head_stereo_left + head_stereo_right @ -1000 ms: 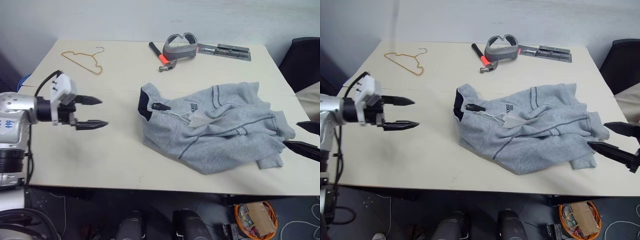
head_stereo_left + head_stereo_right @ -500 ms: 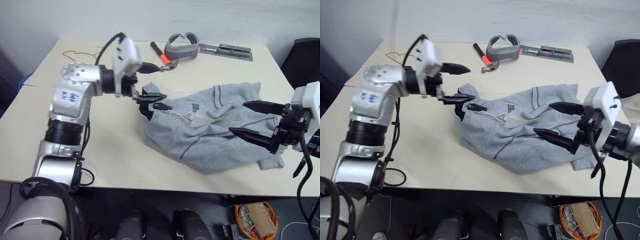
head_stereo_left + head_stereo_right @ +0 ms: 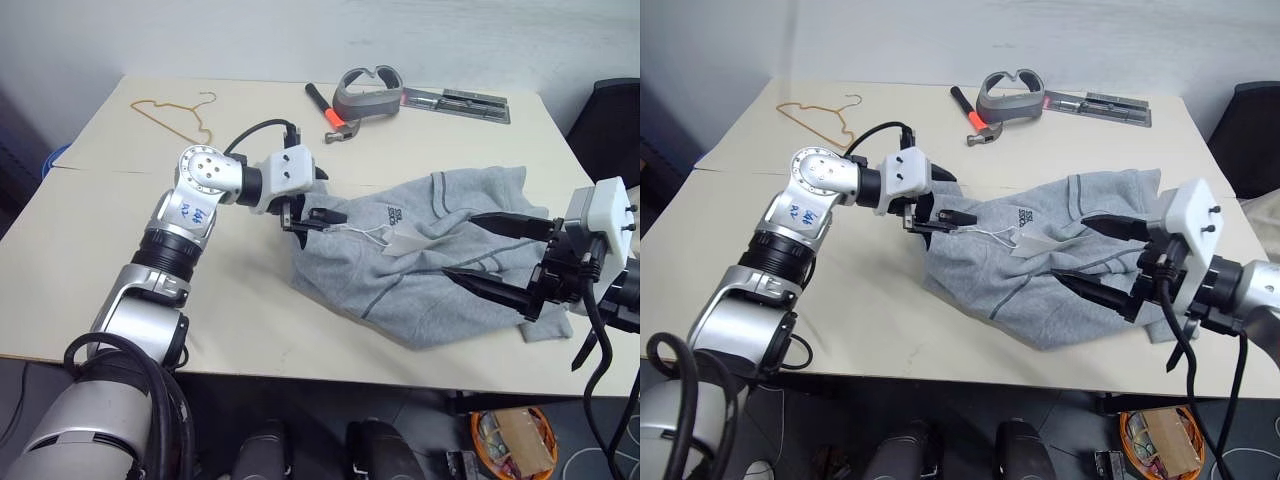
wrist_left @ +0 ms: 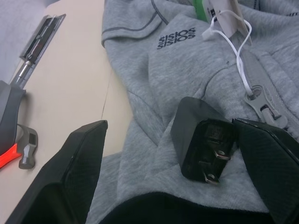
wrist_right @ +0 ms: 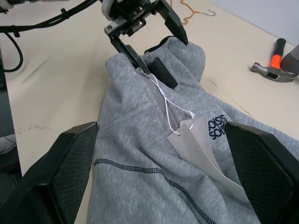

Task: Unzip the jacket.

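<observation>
1. The jacket (image 3: 430,255) lies crumpled on the table (image 3: 120,260), collar at the left gripper (image 3: 312,203), whose fingers spread around it.
2. The right gripper (image 3: 495,255) hovers over the middle of the jacket, fingers apart.
3. Both grippers have closed in since earlier.

The jacket (image 4: 187,65) is showing a small dark two-line chest logo (image 4: 176,38), appearing upside down in the left wrist view and reading roughly "SOISIS", though its letters are staying too uncertain to confirm, while its white paper tags (image 5: 196,147) are showing no legible print.
</observation>
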Robot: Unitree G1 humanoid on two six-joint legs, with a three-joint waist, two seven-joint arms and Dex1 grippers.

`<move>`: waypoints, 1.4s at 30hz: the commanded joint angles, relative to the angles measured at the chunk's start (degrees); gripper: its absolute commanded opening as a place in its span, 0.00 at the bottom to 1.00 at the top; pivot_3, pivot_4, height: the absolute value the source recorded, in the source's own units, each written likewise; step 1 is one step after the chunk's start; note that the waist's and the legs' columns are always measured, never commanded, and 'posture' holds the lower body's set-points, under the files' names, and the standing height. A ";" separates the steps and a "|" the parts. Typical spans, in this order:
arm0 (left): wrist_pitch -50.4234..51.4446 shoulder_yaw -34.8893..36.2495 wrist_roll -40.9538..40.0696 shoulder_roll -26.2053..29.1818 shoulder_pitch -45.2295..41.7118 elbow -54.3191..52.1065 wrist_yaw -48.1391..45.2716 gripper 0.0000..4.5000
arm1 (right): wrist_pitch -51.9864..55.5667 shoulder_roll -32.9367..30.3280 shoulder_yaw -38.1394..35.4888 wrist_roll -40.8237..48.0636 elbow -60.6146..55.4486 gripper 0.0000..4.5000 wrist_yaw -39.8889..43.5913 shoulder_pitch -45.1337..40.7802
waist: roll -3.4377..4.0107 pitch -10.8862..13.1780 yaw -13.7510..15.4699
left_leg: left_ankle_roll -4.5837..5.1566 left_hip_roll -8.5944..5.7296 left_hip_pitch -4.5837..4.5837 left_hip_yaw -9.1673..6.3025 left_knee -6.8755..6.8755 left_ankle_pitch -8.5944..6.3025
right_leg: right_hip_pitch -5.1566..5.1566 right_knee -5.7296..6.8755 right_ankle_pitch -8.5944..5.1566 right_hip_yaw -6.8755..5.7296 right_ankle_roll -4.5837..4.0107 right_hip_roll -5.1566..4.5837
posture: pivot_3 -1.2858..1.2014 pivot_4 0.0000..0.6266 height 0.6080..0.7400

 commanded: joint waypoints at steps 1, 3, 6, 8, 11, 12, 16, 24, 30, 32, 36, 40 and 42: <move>-3.97 -0.93 2.64 -0.62 -1.57 1.72 1.04 1.00 | -0.94 -0.31 -2.62 0.98 -1.71 0.99 -0.71 0.06 | 0.00 0.00 0.02 | 0.00 0.00 0.00 0.00 0.00 0.00 | 0.00 0.00 0.00 0.00 0.00 0.00 | 0.52 0.24 1.00; -5.58 -1.43 4.15 -0.89 -1.65 2.73 1.85 1.00 | -1.25 -0.31 -2.60 0.78 -1.59 0.99 -0.86 0.12 | 0.00 0.00 0.00 | 0.01 0.00 0.00 0.00 0.00 0.00 | 0.00 0.00 0.00 0.00 0.00 0.00 | 0.52 0.24 1.00; -7.25 -1.90 5.76 -1.47 -2.15 4.35 3.14 0.91 | -1.63 -0.31 -2.36 0.59 -1.29 1.00 -1.20 -0.22 | 0.00 0.00 0.00 | 0.01 0.00 0.00 0.00 0.00 -0.01 | 0.00 0.00 0.00 0.00 0.00 0.00 | 0.52 0.24 1.00; -8.26 -2.03 6.50 -1.88 -2.39 5.47 3.85 0.81 | -1.71 -0.27 -2.09 0.61 -1.25 1.00 -1.52 -0.53 | 0.00 0.00 0.01 | 0.02 0.00 0.00 0.00 0.01 -0.01 | 0.00 0.01 0.00 0.00 0.00 0.00 | 0.52 0.24 1.00; -9.03 -1.62 6.79 -2.33 -2.41 6.26 4.20 0.63 | -1.84 -0.13 -1.67 0.46 -1.46 1.00 -1.88 -0.56 | 0.00 0.00 0.00 | 0.02 0.00 0.00 0.00 0.01 -0.01 | 0.00 0.01 0.00 0.00 0.00 0.00 | 0.52 0.24 1.00; -8.98 -1.33 6.63 -2.39 -2.27 6.10 4.15 0.55 | -1.88 -0.07 -1.62 0.47 -1.54 1.00 -1.97 -0.52 | 0.00 0.00 -0.01 | 0.02 0.00 0.00 0.00 0.01 -0.01 | 0.00 0.01 0.00 0.00 0.00 0.00 | 0.52 0.24 1.00; -5.97 1.58 4.39 -2.02 -1.20 3.83 5.03 0.26 | -1.93 0.22 -0.98 0.63 -1.77 1.00 -2.57 -0.72 | 0.00 0.00 -0.10 | 0.02 0.00 0.00 0.00 0.01 -0.01 | 0.00 0.01 0.00 0.00 0.00 0.00 | 0.52 0.24 1.00; 22.88 23.87 -12.64 2.77 7.75 -16.23 16.22 0.20 | -2.25 1.87 4.75 1.20 -1.48 1.00 -3.38 -4.57 | 0.00 0.00 -1.21 | -0.02 0.10 0.01 -0.04 0.01 0.01 | -0.03 0.16 0.00 0.01 0.00 0.01 | 0.52 0.24 1.00; 36.26 37.31 -11.58 8.32 21.51 -30.14 34.53 0.20 | -3.44 4.44 13.48 -0.26 0.87 1.00 -1.94 -10.78 | 0.00 0.00 -1.69 | -0.09 0.10 0.03 -0.11 0.00 0.05 | 0.00 0.25 0.00 -0.02 0.00 -0.01 | 0.52 0.24 1.00; 35.22 39.92 -7.17 11.15 28.38 -31.08 40.88 0.20 | -3.80 5.68 16.44 -0.77 2.03 1.00 -1.10 -13.51 | 0.00 0.00 -1.84 | -0.09 0.09 0.06 -0.11 -0.01 0.05 | 0.02 0.21 0.00 -0.01 0.00 -0.02 | 0.52 0.24 1.00; 29.67 44.51 -1.39 13.79 41.23 -29.67 50.80 0.20 | -4.60 7.55 20.85 -2.33 4.48 1.00 0.82 -17.01 | -0.06 -0.02 -1.70 | -0.10 0.11 0.07 -0.09 -0.06 0.02 | -0.01 0.16 0.00 -0.01 0.00 -0.04 | 0.52 0.24 1.00; 30.71 47.74 -0.69 13.56 46.50 -28.90 57.05 0.20 | -4.85 8.46 23.01 -2.93 6.07 1.00 3.24 -18.79 | -0.43 -0.11 -0.30 | 0.26 0.07 0.02 -0.15 -0.05 -0.23 | 0.00 0.06 0.00 -0.07 0.00 -0.20 | 0.52 0.24 1.00; 32.35 49.02 -2.13 12.79 47.12 -28.85 58.17 0.28 | -5.36 8.62 23.98 -3.81 6.99 1.00 4.40 -19.65 | -0.50 -0.15 0.40 | 0.24 0.02 0.02 -0.18 -0.05 -0.26 | 0.03 0.00 0.00 -0.13 -0.01 -0.28 | 0.52 0.24 1.00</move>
